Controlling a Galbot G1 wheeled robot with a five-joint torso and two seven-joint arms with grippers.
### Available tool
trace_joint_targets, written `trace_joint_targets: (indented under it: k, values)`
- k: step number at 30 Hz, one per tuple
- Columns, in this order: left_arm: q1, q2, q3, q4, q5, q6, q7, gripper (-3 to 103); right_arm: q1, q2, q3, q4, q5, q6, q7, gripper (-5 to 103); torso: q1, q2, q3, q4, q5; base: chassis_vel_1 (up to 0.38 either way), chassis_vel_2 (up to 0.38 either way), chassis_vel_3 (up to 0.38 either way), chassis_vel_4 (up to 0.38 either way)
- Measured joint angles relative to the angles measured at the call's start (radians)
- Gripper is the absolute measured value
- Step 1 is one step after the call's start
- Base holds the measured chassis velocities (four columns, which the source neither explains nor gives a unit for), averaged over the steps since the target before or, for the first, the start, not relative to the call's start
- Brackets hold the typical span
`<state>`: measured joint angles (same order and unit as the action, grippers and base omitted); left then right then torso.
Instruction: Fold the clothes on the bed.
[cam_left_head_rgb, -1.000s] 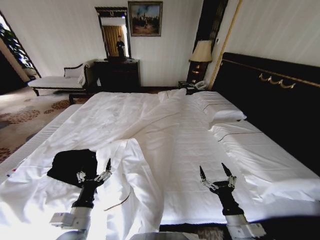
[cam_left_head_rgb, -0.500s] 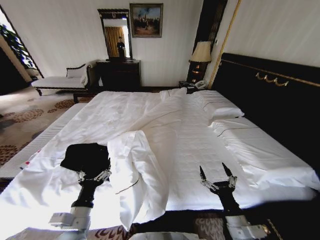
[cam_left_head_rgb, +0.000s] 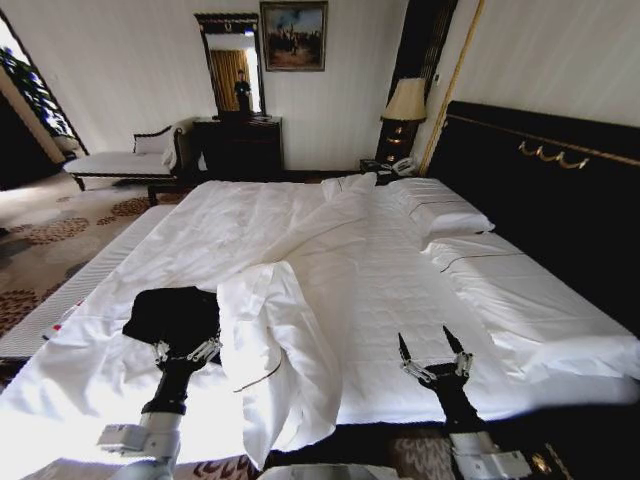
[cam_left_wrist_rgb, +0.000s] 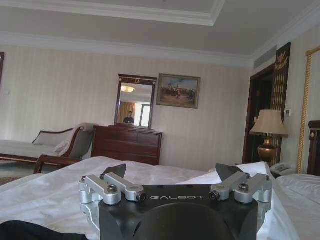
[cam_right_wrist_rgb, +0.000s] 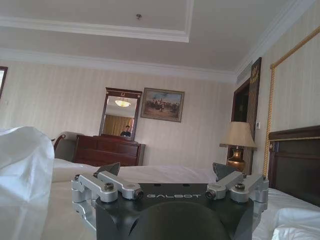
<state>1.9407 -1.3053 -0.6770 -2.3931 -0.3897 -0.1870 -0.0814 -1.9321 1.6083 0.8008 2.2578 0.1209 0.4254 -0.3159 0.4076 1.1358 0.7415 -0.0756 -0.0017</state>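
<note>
"galbot" on both grippers' housings

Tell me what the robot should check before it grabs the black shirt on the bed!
1. Black shirt in sight: ok. It lies bunched on the near left part of the bed.
2. Left gripper ready: ok. Fingers open, empty, at the shirt's near edge.
3. Right gripper ready: ok. Open and empty above the near right sheet, well apart from the shirt.
4. Shirt free to lift: cannot tell. The folded-back white duvet lies right beside it and may cover an edge.
5. Shirt spread flat for folding: not ok. It looks crumpled, and its lettering cannot be made out.
6. Left gripper touching the shirt: cannot tell.
</note>
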Motion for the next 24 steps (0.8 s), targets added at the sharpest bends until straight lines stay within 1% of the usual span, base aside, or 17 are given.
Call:
trace_joint_targets:
  k: [7, 10, 12, 14, 16, 17, 19, 20, 21, 22, 24]
  values:
    - [-0.005, 0.0, -0.01, 0.001, -0.011, 0.003, 0.0, 100, 0.005, 0.0, -0.001, -0.002, 0.0, 0.002, 0.009, 100, 0.0, 0.0, 0.0, -0.0004, -0.0005, 0.157, 0.272, -0.164, -0.281]
    - [-0.008, 0.0, -0.02, 0.001, -0.017, 0.006, -0.001, 100, 0.011, 0.0, -0.012, -0.009, 0.019, 0.005, 0.031, 100, 0.0, 0.0, 0.0, -0.0001, -0.0003, 0.167, 0.311, -0.165, -0.284]
    - [-0.009, 0.001, -0.022, 0.001, -0.019, 0.007, -0.001, 100, 0.012, 0.0, -0.013, -0.01, 0.024, 0.007, 0.032, 100, 0.0, 0.0, 0.0, -0.0001, -0.0005, 0.163, 0.248, -0.125, -0.256]
    - [-0.011, 0.002, -0.031, 0.005, -0.024, 0.009, -0.001, 100, 0.02, -0.005, -0.02, -0.012, 0.052, 0.015, 0.032, 100, 0.0, 0.0, 0.0, -0.0004, -0.001, 0.071, 0.122, -0.036, -0.069]
    - [-0.011, 0.003, -0.039, 0.011, -0.025, 0.009, -0.001, 100, 0.025, -0.017, -0.027, -0.01, 0.083, 0.015, 0.031, 100, 0.0, 0.0, 0.0, 0.0001, -0.0007, 0.0, 0.0, 0.0, 0.0]
    - [-0.011, 0.003, -0.039, 0.011, -0.025, 0.009, -0.001, 100, 0.025, -0.017, -0.027, -0.01, 0.083, 0.015, 0.031, 100, 0.0, 0.0, 0.0, 0.0001, -0.0007, 0.0, 0.0, 0.0, 0.0]
    - [-0.01, 0.004, -0.06, 0.028, -0.029, 0.008, -0.001, 100, 0.033, -0.072, -0.055, 0.001, 0.219, -0.025, 0.019, 100, 0.0, 0.0, 0.0, 0.0, 0.0006, -0.003, -0.037, -0.003, 0.026]
    - [-0.009, 0.003, -0.064, 0.031, -0.03, 0.008, -0.003, 100, 0.036, -0.088, -0.065, 0.004, 0.264, -0.041, 0.019, 100, 0.0, 0.0, 0.0, 0.0, 0.0007, -0.034, -0.075, -0.005, 0.052]
    - [-0.007, -0.001, -0.073, 0.035, -0.03, 0.008, -0.006, 100, 0.042, -0.123, -0.094, 0.011, 0.347, -0.078, 0.033, 100, 0.0, 0.0, 0.0, -0.0003, 0.0006, -0.034, -0.075, 0.023, 0.059]
    - [-0.007, -0.001, -0.073, 0.035, -0.03, 0.008, -0.006, 100, 0.042, -0.123, -0.094, 0.011, 0.347, -0.078, 0.033, 100, 0.0, 0.0, 0.0, -0.0003, 0.0006, -0.034, -0.075, 0.023, 0.059]
    - [0.003, -0.016, -0.092, 0.035, -0.027, 0.008, -0.009, 100, 0.067, -0.194, -0.151, 0.023, 0.493, -0.151, 0.108, 100, 0.0, 0.0, 0.0, -0.0001, 0.0007, -0.032, -0.038, 0.018, 0.017]
